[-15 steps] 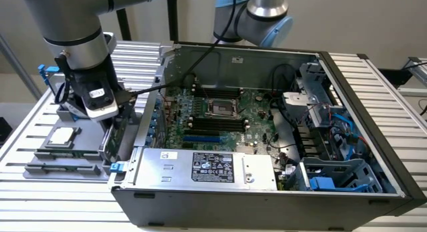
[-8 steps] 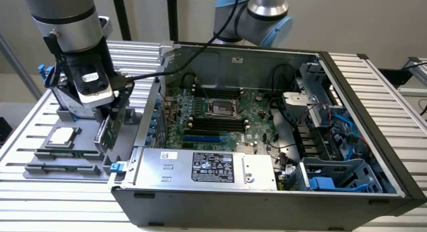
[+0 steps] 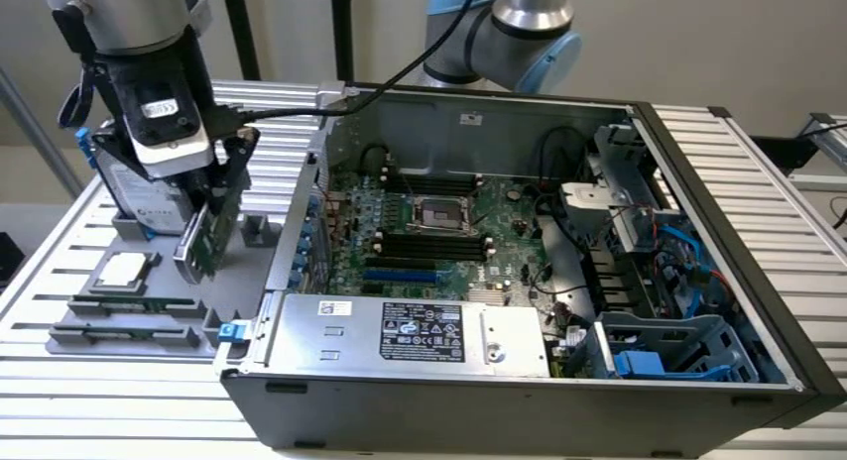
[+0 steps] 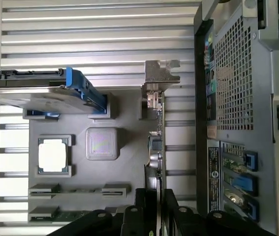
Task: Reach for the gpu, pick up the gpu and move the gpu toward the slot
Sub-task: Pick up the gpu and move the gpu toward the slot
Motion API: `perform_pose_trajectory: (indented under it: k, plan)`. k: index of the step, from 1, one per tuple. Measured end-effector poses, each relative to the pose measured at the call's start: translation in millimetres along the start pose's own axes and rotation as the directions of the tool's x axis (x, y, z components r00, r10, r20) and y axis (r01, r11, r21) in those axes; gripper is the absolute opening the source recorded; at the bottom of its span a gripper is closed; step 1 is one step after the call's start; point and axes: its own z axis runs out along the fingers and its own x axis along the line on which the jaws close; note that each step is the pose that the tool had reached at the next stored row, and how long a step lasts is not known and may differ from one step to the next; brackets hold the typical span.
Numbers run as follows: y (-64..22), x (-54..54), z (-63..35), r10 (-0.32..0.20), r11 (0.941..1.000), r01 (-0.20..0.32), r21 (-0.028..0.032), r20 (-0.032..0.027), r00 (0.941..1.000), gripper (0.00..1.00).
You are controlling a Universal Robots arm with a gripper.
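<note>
Claw [image 4: 155, 197] clamped on gpu [image 4: 157, 147]; card hangs vert. below.

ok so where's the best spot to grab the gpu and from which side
Probably the top edge of the gpu, clear of its metal bracket, pinched across the two flat faces and coming straight down from above. It hangs upright from my gripper above the gray tray, so the lower edge is free and the thin upper edge is held.
</note>
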Motion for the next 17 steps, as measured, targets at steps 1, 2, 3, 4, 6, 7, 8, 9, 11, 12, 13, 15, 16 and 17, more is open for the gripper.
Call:
perform_pose_trajectory:
  k: [1,2,3,4,6,7,8,9,11,12,13,15,16,17]
  plan:
    - [0.0,0.0,-4.8,0.000,1.0000,0.000,0.0001,0.0000,1.0000,0.26]
    - [0.0,-0.1,-9.4,0.000,1.0000,0.000,0.0000,0.0000,1.0000,0.26]
    - [-0.1,-0.3,-13.9,0.000,1.0000,0.000,0.0000,0.0000,1.0000,0.26]
    - [-0.2,-0.7,-18.5,0.000,1.0000,0.000,0.0001,-0.0001,1.0000,0.26]
    - [-0.4,-2.3,-27.5,0.000,1.0000,0.000,0.0001,-0.0001,1.0000,0.26]
    - [-0.6,-3.6,-32.0,0.000,1.0000,0.000,0.0000,0.0000,1.0000,0.26]
    - [-0.8,-5.4,-36.6,-0.001,1.0000,0.001,0.0000,-0.0001,1.0000,0.26]
    - [-1.1,-7.7,-41.2,-0.001,1.0000,0.001,-0.0001,-0.0001,1.0000,0.26]
    - [-1.8,-12.5,-50.3,-0.002,1.0000,0.002,-0.0003,-0.0002,1.0000,0.26]
    - [-2.1,-15.1,-54.9,-0.002,1.0000,0.002,-0.0004,-0.0003,1.0000,0.26]
    - [-2.5,-17.7,-59.6,-0.002,1.0000,0.002,-0.0005,-0.0005,1.0000,0.26]
    - [-3.2,-23.5,-68.9,-0.002,1.0000,0.002,-0.0010,-0.0007,1.0000,0.26]
    - [-3.6,-27.0,-73.7,-0.003,1.0000,0.003,-0.0014,-0.0008,1.0000,0.26]
    - [-3.8,-30.8,-78.0,-0.002,1.0000,0.002,-0.0018,-0.0011,1.0000,0.26]
